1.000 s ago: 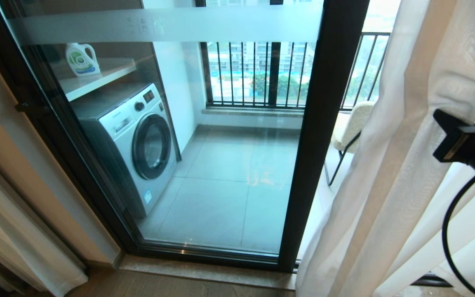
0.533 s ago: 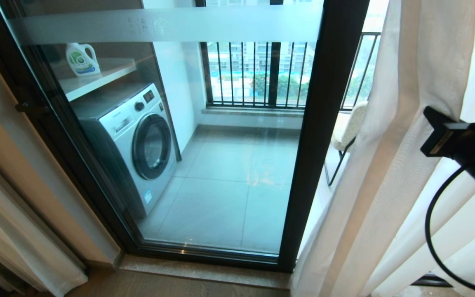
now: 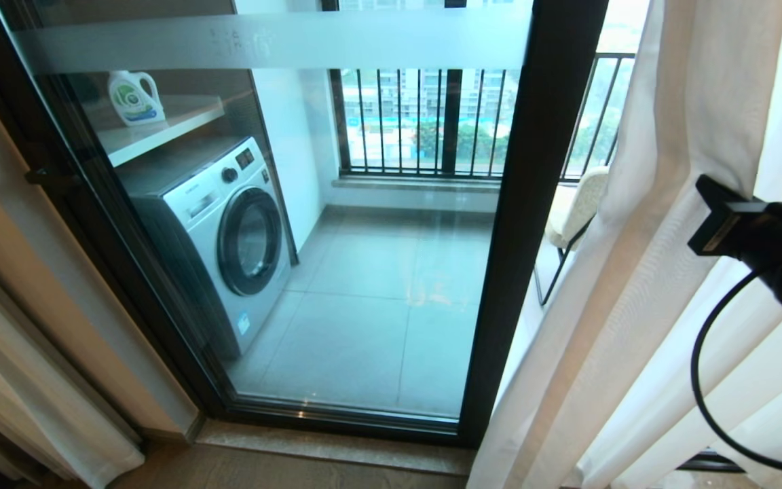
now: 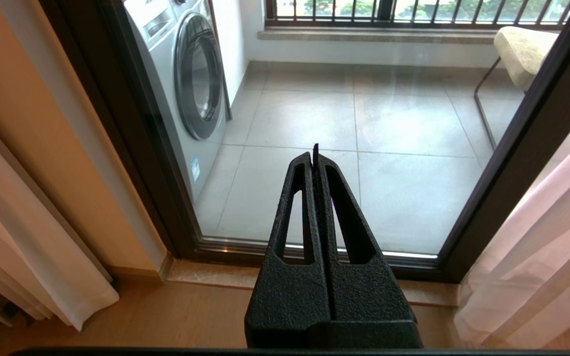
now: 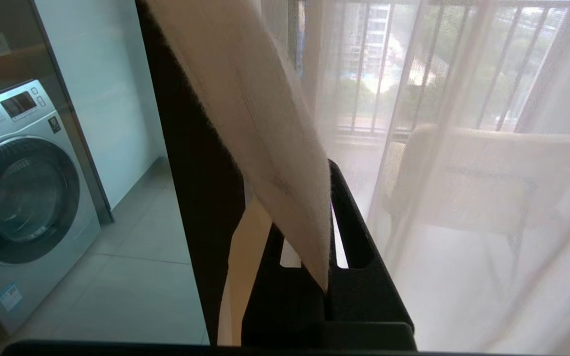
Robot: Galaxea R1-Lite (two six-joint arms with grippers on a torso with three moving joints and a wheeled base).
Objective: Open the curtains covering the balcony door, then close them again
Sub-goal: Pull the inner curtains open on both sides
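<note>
Step in hand: the thin white see-through curtains [image 3: 642, 285] hung bunched at the right side, so the opening part looked done and the closing part looked like it was starting
Curtains: they hung in soft folds to the floor on the right, in front of the right glass panel, and the left glass was bare
Balcony door: the tall sliding glass balcony door [image 3: 527, 224] with slim black frames and a frosted band near the top stood right behind the curtains
Right gripper: the black right gripper [image 5: 325, 232] was at the right side, pressed into the front edge of the curtains
Right fingers: they were clenched on a fold of the curtains, and the fold came out from between them in the right wrist view
Left gripper: the black left gripper [image 4: 314, 158] waited low, pointing at the bare glass, well apart from the curtains
Left fingers: they were clenched tight together with nothing between them
Beyond the glass: a silver-grey front-door washing machine [image 3: 228, 238], a white soap bottle [image 3: 134, 97] on a shelf, a pale cushioned chair [image 3: 578, 207] and a black bar railing [image 3: 418, 122]
Next move: I think the right arm needed to pull the held edge across to the left, over the bare glass
What it calls for: a steady sideways pull with the grip kept firm, because thin cloth could slip out
</note>
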